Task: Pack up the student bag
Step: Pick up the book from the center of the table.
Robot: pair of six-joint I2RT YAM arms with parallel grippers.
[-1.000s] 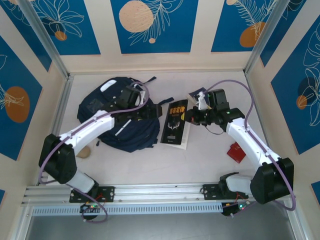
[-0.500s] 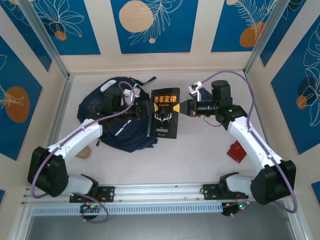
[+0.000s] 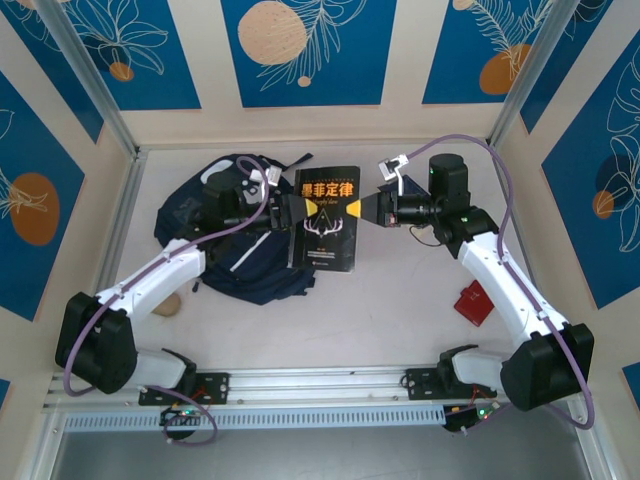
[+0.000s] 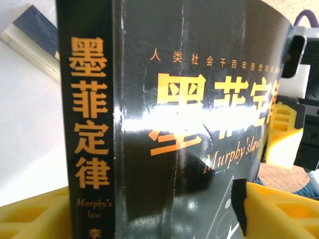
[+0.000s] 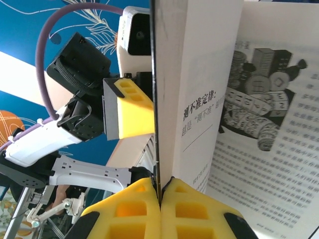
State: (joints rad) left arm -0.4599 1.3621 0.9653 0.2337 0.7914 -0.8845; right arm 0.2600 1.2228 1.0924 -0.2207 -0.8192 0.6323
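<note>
Handing over | your right gripper [image 3: 372,208] is clamping the black book [image 3: 325,220] by its cover, having raised and swung it leftward | your left gripper [image 3: 288,213] is narrowing its jaws around the spine, grip unclear | student bag [image 3: 265,280] is lying below your left gripper, awaiting the book.

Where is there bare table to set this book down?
Widest bare patch: front centre of the table, between the backpack and the red item. Also the back right corner, behind the right arm. Crowded: back left, backpack and book together.
</note>
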